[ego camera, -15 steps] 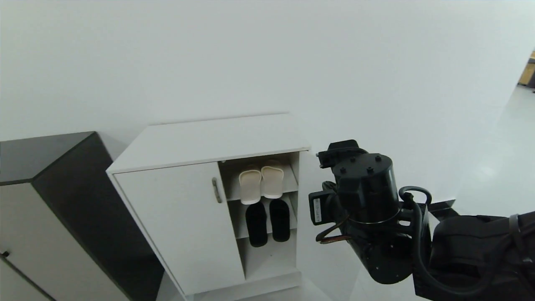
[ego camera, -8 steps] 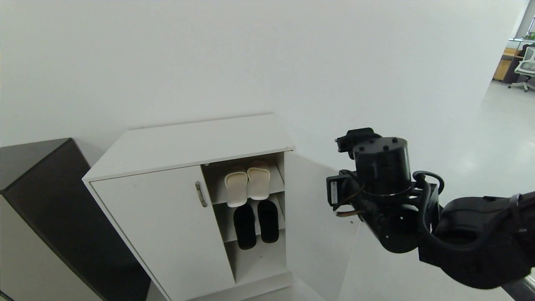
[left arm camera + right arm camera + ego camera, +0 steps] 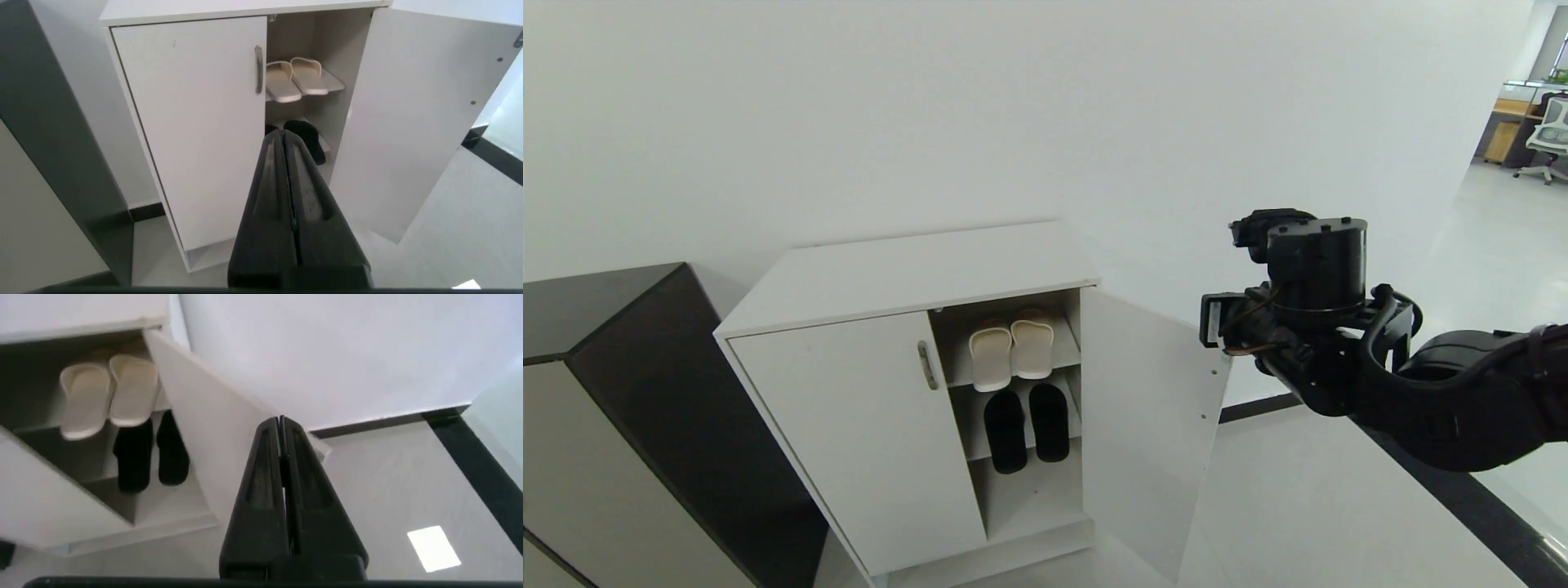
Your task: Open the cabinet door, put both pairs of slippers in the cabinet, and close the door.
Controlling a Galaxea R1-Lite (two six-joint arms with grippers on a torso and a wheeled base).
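A white cabinet (image 3: 915, 269) stands against the wall. Its left door (image 3: 858, 441) is closed and its right door (image 3: 1152, 425) is swung wide open. A white pair of slippers (image 3: 1011, 353) lies on the upper shelf, and a black pair (image 3: 1027, 425) on the shelf below. My right arm (image 3: 1315, 327) is raised to the right of the open door, close to it. My right gripper (image 3: 281, 425) is shut and empty above the door's (image 3: 212, 433) top edge. My left gripper (image 3: 282, 139) is shut and empty, low in front of the cabinet, pointing at the black slippers (image 3: 304, 137).
A dark cabinet (image 3: 621, 367) stands close on the left of the white one. A black baseboard strip (image 3: 1262, 407) runs along the wall on the right. The floor lies open to the right of the door, with an office chair (image 3: 1547, 139) far off.
The head view has shifted. My right arm has risen and moved right, away from the cabinet's opening, so the open door now shows in full. The slippers have not moved.
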